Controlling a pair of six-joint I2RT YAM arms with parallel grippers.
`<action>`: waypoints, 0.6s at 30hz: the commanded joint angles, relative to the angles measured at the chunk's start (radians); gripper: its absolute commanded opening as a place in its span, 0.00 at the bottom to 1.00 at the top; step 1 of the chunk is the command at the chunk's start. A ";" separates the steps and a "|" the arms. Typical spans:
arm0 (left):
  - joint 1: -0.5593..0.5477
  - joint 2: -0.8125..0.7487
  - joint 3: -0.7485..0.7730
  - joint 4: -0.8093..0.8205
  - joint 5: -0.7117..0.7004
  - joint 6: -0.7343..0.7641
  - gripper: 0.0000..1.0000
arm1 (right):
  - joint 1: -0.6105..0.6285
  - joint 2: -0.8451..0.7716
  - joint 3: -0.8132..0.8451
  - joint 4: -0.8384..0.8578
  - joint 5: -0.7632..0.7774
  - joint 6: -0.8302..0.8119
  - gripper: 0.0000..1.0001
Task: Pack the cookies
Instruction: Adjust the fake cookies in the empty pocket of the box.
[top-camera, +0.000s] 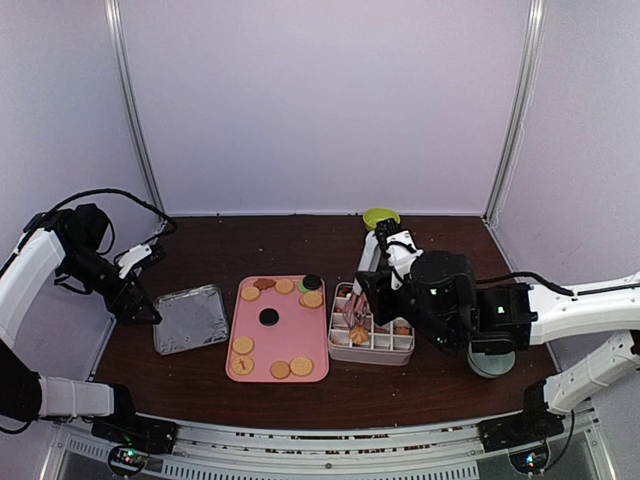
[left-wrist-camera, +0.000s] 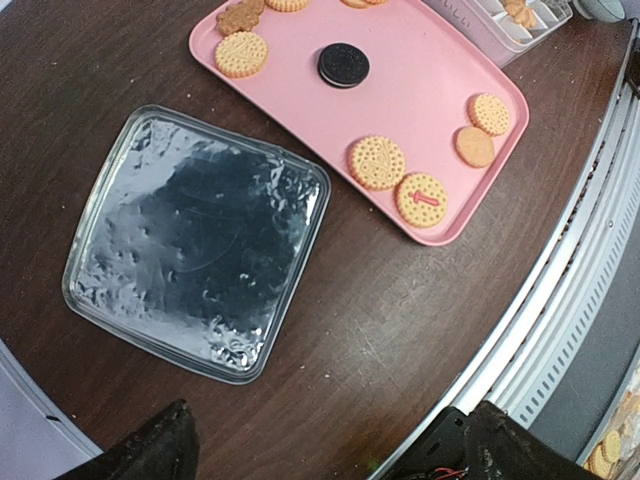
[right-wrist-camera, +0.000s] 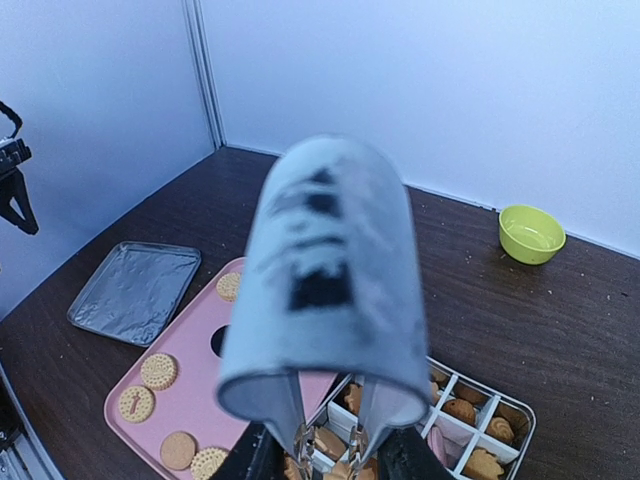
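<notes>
Cookies: about ten lie loose on the pink tray, spread along its far and near ends. One black one sits alone near the tray's middle. More tan ones fill compartments of the divided box, just right of the tray; I can't tell if box and tray touch.

Right gripper hangs over the box's tray-side compartments, clenched on metal tongs. The tongs' arms point down into the box and their bent end blurs close to my wrist camera. Whether the tips grip a cookie, I can't tell.

Left gripper is left of the tray, above the table, jaws spread wide with nothing between them.

Foil pan lies flat left of the tray, a small gap between them. Green bowl stands behind and right of the tray, well apart.
</notes>
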 joint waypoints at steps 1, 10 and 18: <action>0.008 -0.016 0.016 -0.002 0.004 0.009 0.96 | -0.028 0.075 0.077 0.038 -0.013 -0.029 0.32; 0.008 -0.020 0.010 -0.001 -0.002 0.014 0.95 | -0.070 0.208 0.131 0.056 -0.043 -0.062 0.30; 0.008 -0.016 0.009 0.001 0.001 0.015 0.95 | -0.074 0.157 0.042 0.061 -0.059 -0.014 0.28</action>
